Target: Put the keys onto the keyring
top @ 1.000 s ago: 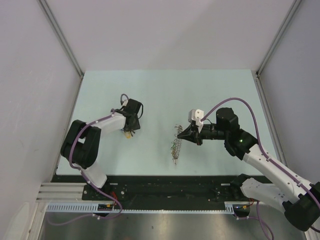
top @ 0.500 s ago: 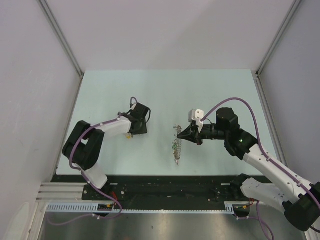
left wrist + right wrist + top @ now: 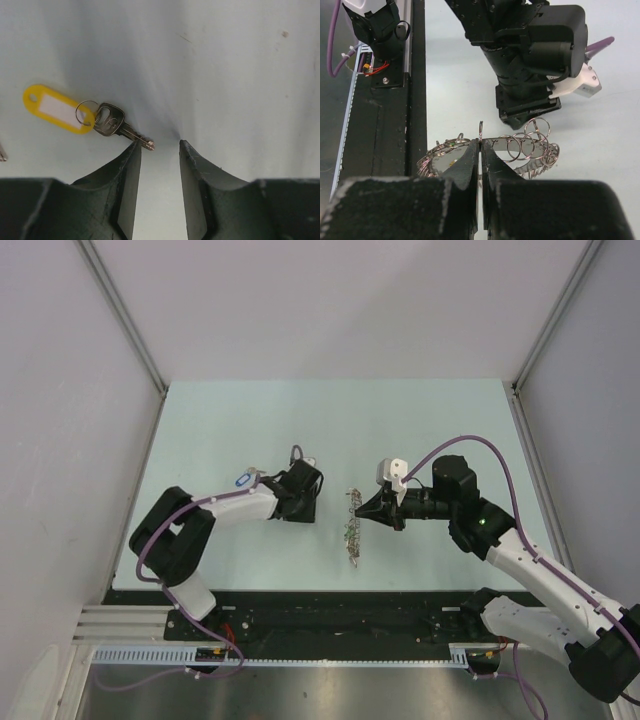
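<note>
In the left wrist view a silver key (image 3: 114, 123) with a yellow tag (image 3: 59, 108) lies flat on the table. My left gripper (image 3: 159, 146) is open and empty, and its left fingertip (image 3: 134, 150) is right beside the key's tip. In the top view the left gripper (image 3: 300, 502) is just left of the keyring (image 3: 352, 527). My right gripper (image 3: 480, 146) is shut on the keyring (image 3: 530, 145), pinching its band with a small ring standing up above the tips. It holds the keyring up above the table (image 3: 364, 510). A blue-tagged key (image 3: 241, 480) lies by the left forearm.
The pale green table (image 3: 330, 420) is bounded by grey walls at the back and sides. A black rail (image 3: 330, 610) runs along the near edge. In the right wrist view the left arm's black wrist (image 3: 530, 55) is just beyond the keyring.
My left arm has swung right across the table toward the keyring, uncovering the blue-tagged key. The right gripper and the keyring have stayed put.
</note>
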Robot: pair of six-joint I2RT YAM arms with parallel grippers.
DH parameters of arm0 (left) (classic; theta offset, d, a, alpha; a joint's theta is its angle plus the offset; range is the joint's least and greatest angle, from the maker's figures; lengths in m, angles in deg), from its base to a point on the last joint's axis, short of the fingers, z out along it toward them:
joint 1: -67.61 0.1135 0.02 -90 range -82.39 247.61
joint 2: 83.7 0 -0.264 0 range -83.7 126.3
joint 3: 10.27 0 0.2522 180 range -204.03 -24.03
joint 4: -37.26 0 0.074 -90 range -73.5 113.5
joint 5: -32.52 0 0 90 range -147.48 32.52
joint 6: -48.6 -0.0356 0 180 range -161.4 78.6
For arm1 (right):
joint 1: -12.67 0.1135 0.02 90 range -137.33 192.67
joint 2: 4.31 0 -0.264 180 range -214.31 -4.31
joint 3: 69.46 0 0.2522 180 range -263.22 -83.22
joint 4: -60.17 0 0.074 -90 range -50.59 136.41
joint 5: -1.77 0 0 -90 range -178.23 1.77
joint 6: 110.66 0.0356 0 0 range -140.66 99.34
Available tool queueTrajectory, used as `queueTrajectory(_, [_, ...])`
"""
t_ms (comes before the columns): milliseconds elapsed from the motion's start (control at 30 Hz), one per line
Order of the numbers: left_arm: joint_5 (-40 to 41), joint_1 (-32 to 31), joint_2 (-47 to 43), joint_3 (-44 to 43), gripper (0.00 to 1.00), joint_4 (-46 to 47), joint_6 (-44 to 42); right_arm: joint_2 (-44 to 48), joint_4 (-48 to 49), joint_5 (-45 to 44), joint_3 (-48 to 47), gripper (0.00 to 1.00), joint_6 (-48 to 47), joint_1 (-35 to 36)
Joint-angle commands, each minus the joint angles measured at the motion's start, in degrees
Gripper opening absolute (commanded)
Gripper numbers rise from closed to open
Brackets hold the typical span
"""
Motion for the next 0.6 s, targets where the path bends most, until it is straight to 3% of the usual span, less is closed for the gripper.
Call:
queueTrajectory(0, [-2.79,-1.4,-2.14,-1.12,0.41,-3.8,-0.08,1.4,3.3,1.08,-1.07,0.0,0.44,-0.3])
queueTrajectory(233, [5.83,0.69,-7.43,-5.17,0.44,-7.5,-0.88,1.48,3.3,0.81,-0.98,0.0,0.44,-0.48])
queueTrajectory(567, [4.34,4.48,-4.45,-5.35,0.43,-6.09,-4.57,1.39,3.39,0.99,-0.98,0.0,0.53,-0.74])
